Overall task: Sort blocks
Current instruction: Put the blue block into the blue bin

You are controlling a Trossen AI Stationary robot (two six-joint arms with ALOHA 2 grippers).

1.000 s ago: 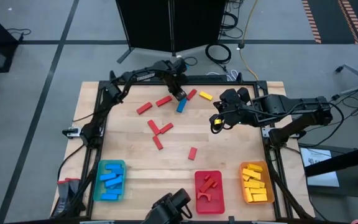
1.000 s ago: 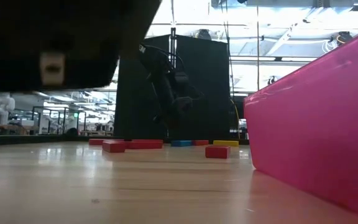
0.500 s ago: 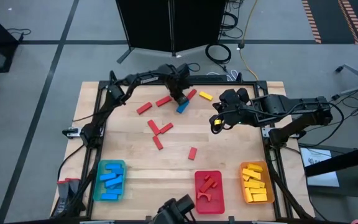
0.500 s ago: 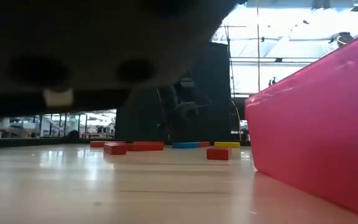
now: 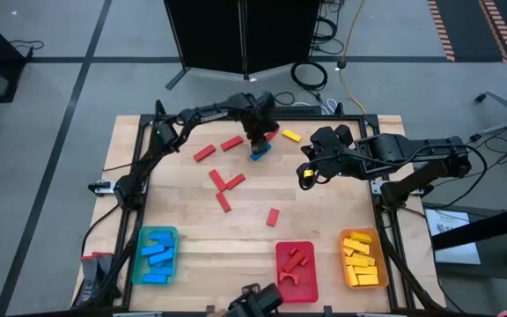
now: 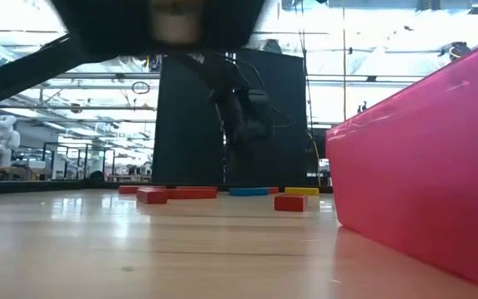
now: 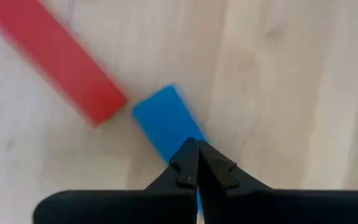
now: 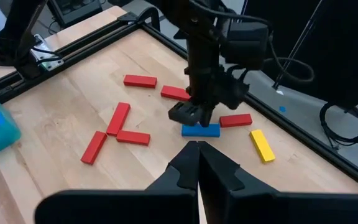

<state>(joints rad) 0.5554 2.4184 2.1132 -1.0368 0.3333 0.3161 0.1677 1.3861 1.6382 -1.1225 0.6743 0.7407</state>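
The left pincer (image 7: 196, 163), its tips pressed together and holding nothing, hangs right over the blue block (image 7: 164, 122) at the far side of the counter (image 5: 183, 211); whether the tips touch it cannot be told. The right pincer (image 8: 197, 163), likewise pressed together and empty, waits above the counter's right half.

Most of the sorting looks done: blue pieces fill the green tray (image 5: 157, 255), red ones the red tray (image 5: 296, 269), yellow ones the orange tray (image 5: 362, 259). Left loose, judging by the high view, are this blue block, a yellow block (image 5: 290, 136) and seven or so red bars (image 5: 225, 183).

The left wrist view shows a red bar's end almost meeting the blue block's corner. The right wrist view shows the left pincer's height over the block; the low view shows the loose pieces lying flat
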